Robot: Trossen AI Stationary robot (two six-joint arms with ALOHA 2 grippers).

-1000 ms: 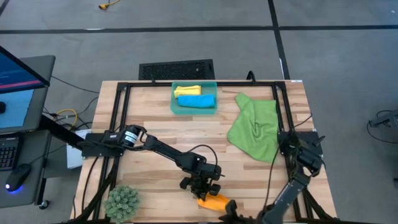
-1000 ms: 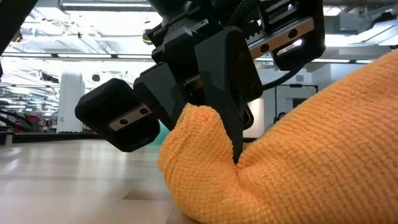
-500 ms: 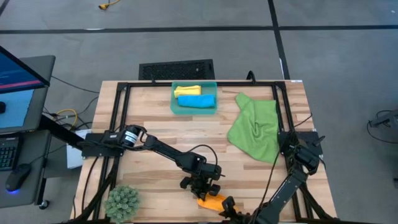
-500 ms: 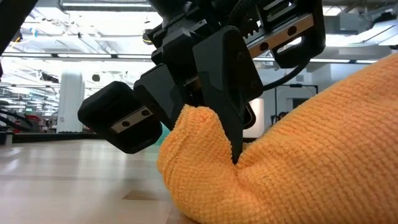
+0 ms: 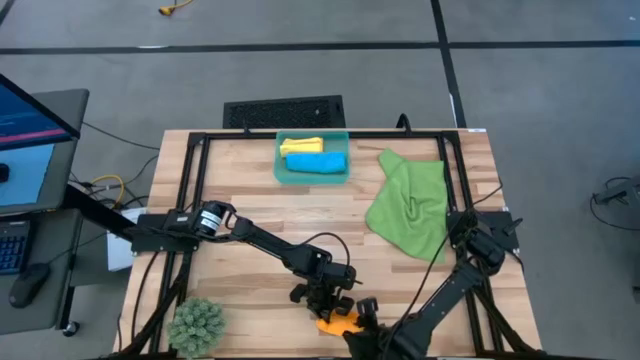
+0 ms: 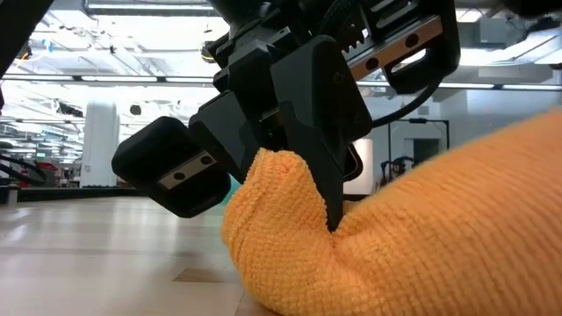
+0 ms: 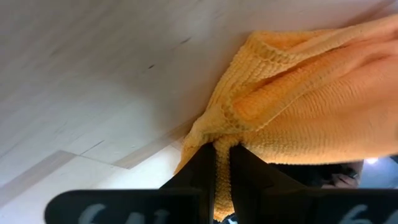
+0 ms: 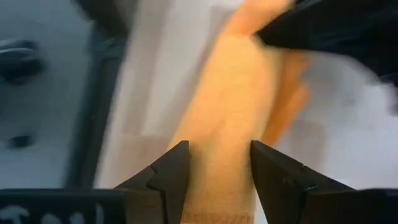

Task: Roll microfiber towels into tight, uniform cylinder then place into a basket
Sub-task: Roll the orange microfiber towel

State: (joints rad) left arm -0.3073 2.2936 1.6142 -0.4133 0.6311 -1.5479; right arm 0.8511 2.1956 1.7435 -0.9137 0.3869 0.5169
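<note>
Pinching a fold of the orange towel (image 7: 298, 106), the left gripper (image 5: 326, 303) is clamped tight on the cloth at the table's (image 5: 250, 220) near edge. The right gripper (image 8: 217, 165) stands parted around the same roll — fingers wide, not squeezing. Yellow towel (image 5: 302, 146) and blue towel (image 5: 316, 162) lie in the basket (image 5: 283, 172); the green towel (image 5: 410, 205) sprawls beside it.

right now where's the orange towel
In the high view the orange towel lies at the table's near edge, pinched by the left gripper, with the right gripper beside it.
</note>
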